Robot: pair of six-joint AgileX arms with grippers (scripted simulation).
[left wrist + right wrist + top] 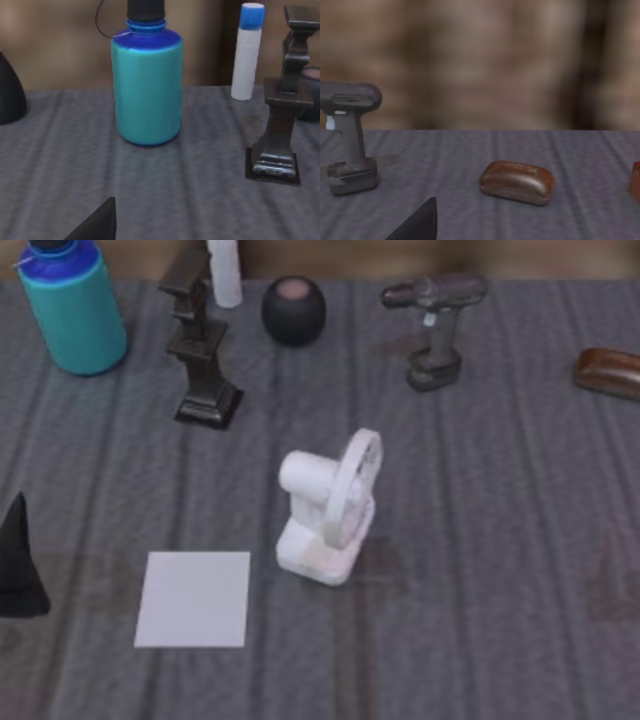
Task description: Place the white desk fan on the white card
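A: Item one, white desk fan (328, 508)?
B: Upright at table centre, untouched; white card (194, 599) flat just beside it at 8 o'clock, apart.
A: Arms?
B: Left gripper (18, 562) parked at the left edge, 9 o'clock; finger spread cannot be told. Right gripper out of the top view.
A: Surroundings?
B: Teal bottle (72, 305), dark statuette (203, 350), drill (435, 325) at 12.

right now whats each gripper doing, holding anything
Left gripper: parked at the table's left edge, holding nothing; open or closed cannot be told.
Right gripper: not in the top view; cannot be told.
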